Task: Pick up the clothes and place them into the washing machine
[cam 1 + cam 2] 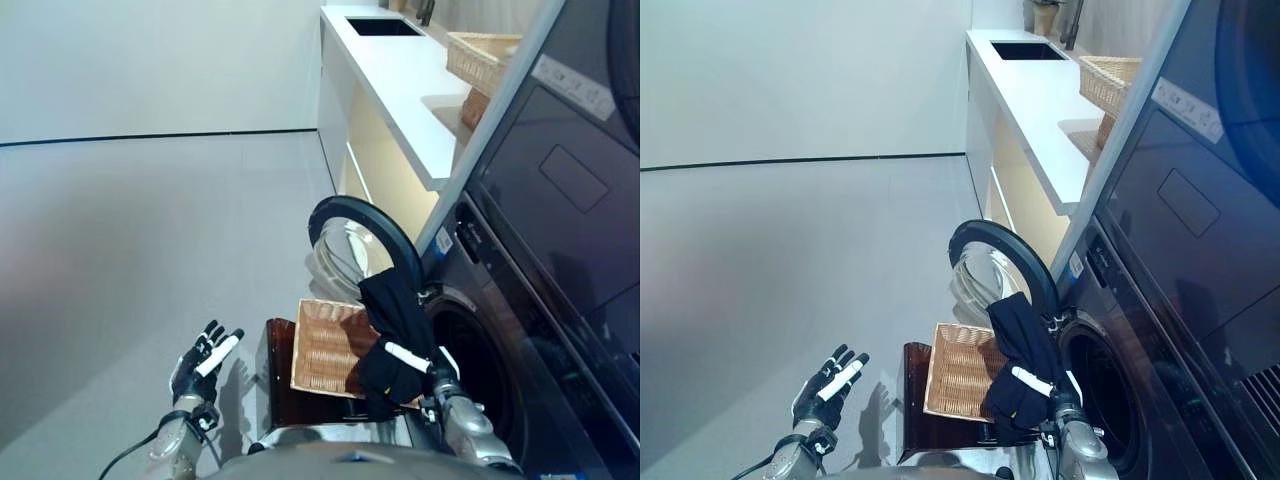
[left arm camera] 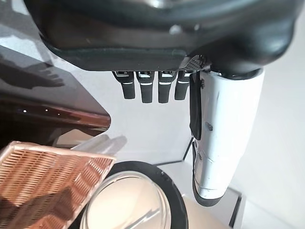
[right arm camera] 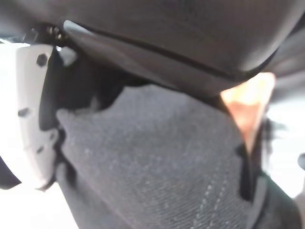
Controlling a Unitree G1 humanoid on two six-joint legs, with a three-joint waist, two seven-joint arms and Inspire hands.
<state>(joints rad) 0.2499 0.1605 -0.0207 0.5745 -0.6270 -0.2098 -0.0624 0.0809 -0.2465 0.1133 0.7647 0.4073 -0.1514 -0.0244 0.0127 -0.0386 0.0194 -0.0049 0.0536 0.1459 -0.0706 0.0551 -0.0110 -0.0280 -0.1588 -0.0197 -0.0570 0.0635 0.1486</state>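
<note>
Basket (image 1: 325,345) sitting on stool (image 1: 285,385), left of washer (image 1: 520,330); door (image 1: 350,235) swinging behind it; counter (image 1: 395,75) lying beyond.

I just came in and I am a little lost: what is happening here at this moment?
The robot's right hand grips a dark garment, lifted above the wicker basket and close to the washing machine, whose round door stands open. The garment is not yet inside. The left hand hangs open over the floor, holding nothing.
</note>
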